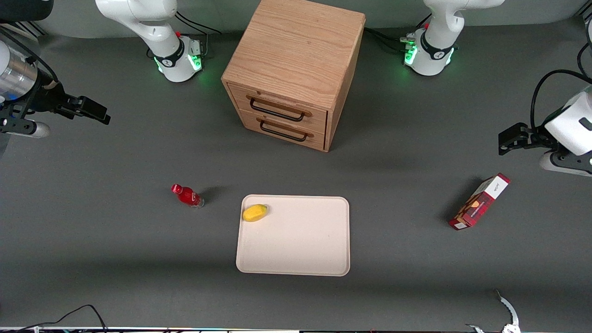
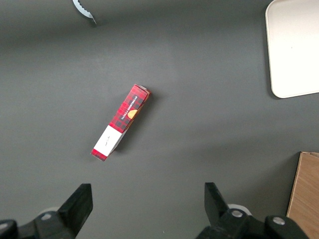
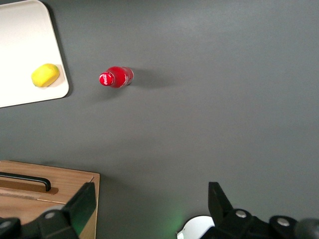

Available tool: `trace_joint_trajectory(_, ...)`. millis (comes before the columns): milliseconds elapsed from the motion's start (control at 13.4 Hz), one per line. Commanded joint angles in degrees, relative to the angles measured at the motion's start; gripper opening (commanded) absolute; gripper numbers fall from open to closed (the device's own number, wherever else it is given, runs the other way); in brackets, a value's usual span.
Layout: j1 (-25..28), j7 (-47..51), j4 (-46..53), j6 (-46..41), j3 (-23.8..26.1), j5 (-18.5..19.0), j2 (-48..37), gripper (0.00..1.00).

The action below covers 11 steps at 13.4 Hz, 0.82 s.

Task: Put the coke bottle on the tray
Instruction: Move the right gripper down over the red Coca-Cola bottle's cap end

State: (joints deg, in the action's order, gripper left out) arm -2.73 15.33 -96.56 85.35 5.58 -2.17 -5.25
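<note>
The coke bottle (image 1: 187, 196), small and red with a red cap, stands on the grey table beside the tray (image 1: 296, 245), toward the working arm's end. It also shows in the right wrist view (image 3: 116, 77), seen from above, close to the tray's rim (image 3: 20, 50). My gripper (image 1: 95, 112) hangs open and empty above the table at the working arm's end, well apart from the bottle and farther from the front camera than it. Its fingers (image 3: 82, 204) stand wide apart, with nothing between them. The tray is flat and cream-beige.
A yellow fruit (image 1: 255, 212) lies on the tray's corner nearest the bottle. A wooden drawer cabinet (image 1: 296, 69) stands farther from the front camera than the tray. A red and white carton (image 1: 479, 202) lies toward the parked arm's end.
</note>
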Motion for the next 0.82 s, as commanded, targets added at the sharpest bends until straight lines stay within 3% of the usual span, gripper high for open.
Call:
trace_joint_trajectory(0, 0.7, 0.0, 1.6, -1.8, -1.4, -1.5, -0.1, 1.00)
trace_joint_trajectory(149, 0.7, -0.7, 2.2, -1.9, -1.2, -1.6, 0.4, 1.00)
trace_joint_trajectory(373, 2.4, 0.0, 2.9, -0.9, -1.0, -4.8, 2.4, 1.00)
trace_joint_trajectory(746, 2.8, 10.2, 2.9, 15.2, 6.3, -3.6, 16.3, 1.00)
